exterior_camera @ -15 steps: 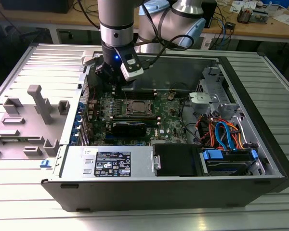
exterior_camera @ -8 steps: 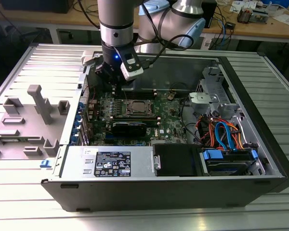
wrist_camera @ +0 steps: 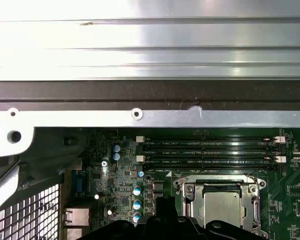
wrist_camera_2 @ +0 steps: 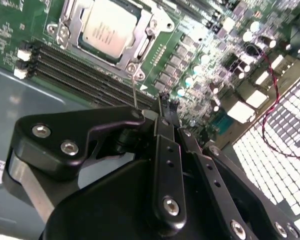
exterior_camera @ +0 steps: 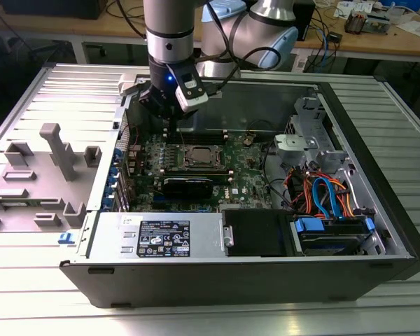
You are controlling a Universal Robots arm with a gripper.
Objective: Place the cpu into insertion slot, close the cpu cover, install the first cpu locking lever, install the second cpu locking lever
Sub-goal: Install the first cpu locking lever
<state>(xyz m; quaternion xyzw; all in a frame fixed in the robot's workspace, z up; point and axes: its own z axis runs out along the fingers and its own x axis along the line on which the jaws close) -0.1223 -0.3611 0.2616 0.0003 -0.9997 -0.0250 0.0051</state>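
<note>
The cpu [exterior_camera: 200, 157] lies silvery and flat in its socket on the green motherboard inside the open case. It appears in both wrist views [wrist_camera_2: 109, 27] [wrist_camera: 221, 205]. The cpu cover [wrist_camera_2: 141, 49] [wrist_camera: 190, 191] lies down around it as a metal frame. A thin metal lever rod [wrist_camera_2: 134, 91] rises from the socket's corner toward my fingertips. My gripper [exterior_camera: 173, 131] [wrist_camera_2: 162, 107] [wrist_camera: 165, 204] hangs just off the socket, toward the exterior view's left. Its black fingers are shut with nothing between them.
Memory slots [wrist_camera: 210, 150] run beside the socket. A black card [exterior_camera: 187, 185] sits nearer the camera, the power supply [exterior_camera: 161, 234] nearer still. A drive cage with coloured cables [exterior_camera: 329, 203] is at the exterior view's right. Grey fixtures [exterior_camera: 56, 150] stand outside the case.
</note>
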